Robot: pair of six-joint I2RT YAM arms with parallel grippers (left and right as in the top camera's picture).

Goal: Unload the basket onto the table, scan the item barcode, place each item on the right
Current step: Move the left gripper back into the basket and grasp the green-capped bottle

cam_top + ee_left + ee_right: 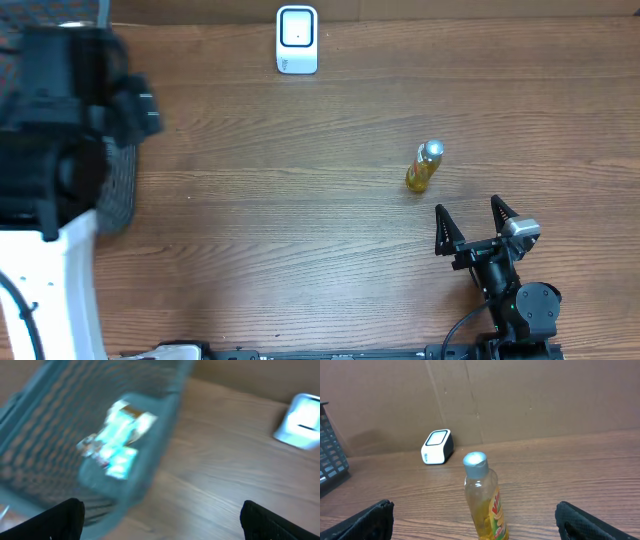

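Note:
The item, a small bottle (424,166) of yellow liquid with a grey cap and a red and green label, stands upright on the wooden table, right of centre. My right gripper (475,222) is open just in front of it. In the right wrist view the bottle (482,500) rises between the wide-apart fingertips (572,515) without touching them. The white barcode scanner (297,40) stands at the table's far edge. My left gripper (162,515) is open and empty, hovering beside a mesh basket (45,460); this view is blurred.
The dark mesh basket (120,190) sits at the table's left edge, partly under my left arm (60,110), and holds a pale crinkled packet (117,435). A brown cardboard wall (520,395) backs the table behind the scanner (437,446).

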